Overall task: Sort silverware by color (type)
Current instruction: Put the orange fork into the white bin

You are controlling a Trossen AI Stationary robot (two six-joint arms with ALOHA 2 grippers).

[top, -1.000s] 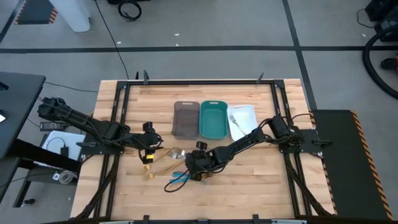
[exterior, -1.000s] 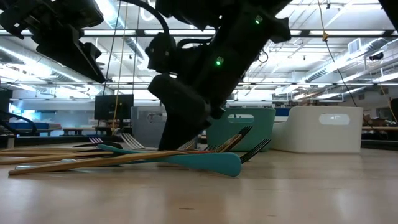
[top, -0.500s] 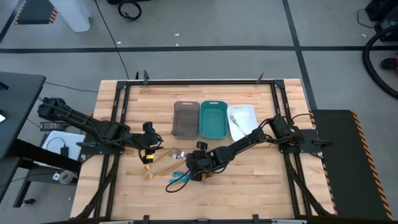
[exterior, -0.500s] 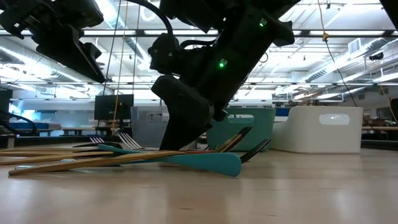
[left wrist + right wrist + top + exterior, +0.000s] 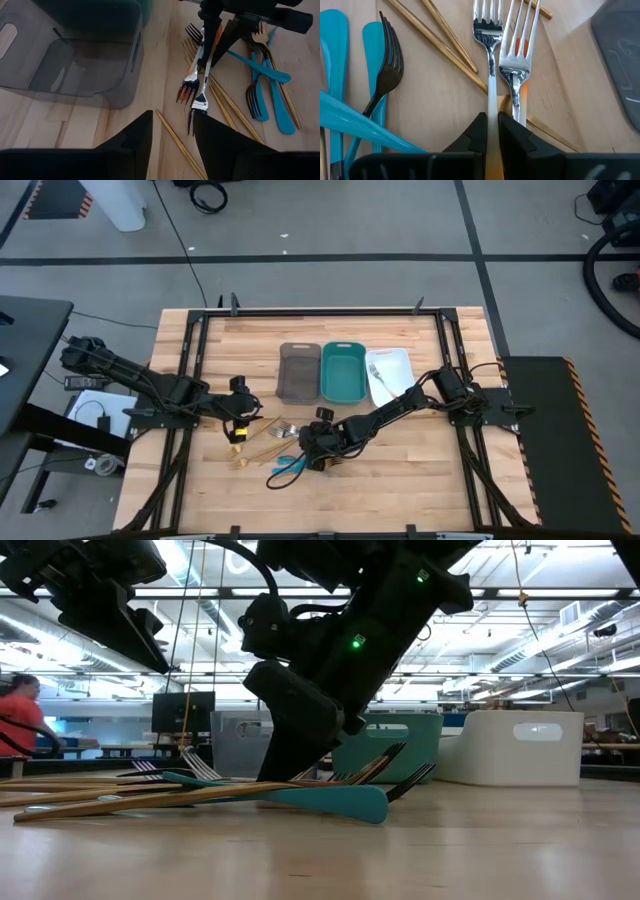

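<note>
**Pick in hand: silver fork**

Right gripper (image 5: 492, 131) clamped on silver fork (image 5: 489, 55) in the silverware pile (image 5: 275, 448) at table centre. Left gripper (image 5: 172, 132) apart, hovering near the grey tray (image 5: 75, 55). Next, probably: lift straight, clear the neighbouring fork (image 5: 516, 60), carry to the white tray (image 5: 395, 365).

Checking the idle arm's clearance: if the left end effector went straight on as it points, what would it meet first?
Probably the two silver forks lying just ahead of the left end effector; depth is uncertain.
</note>
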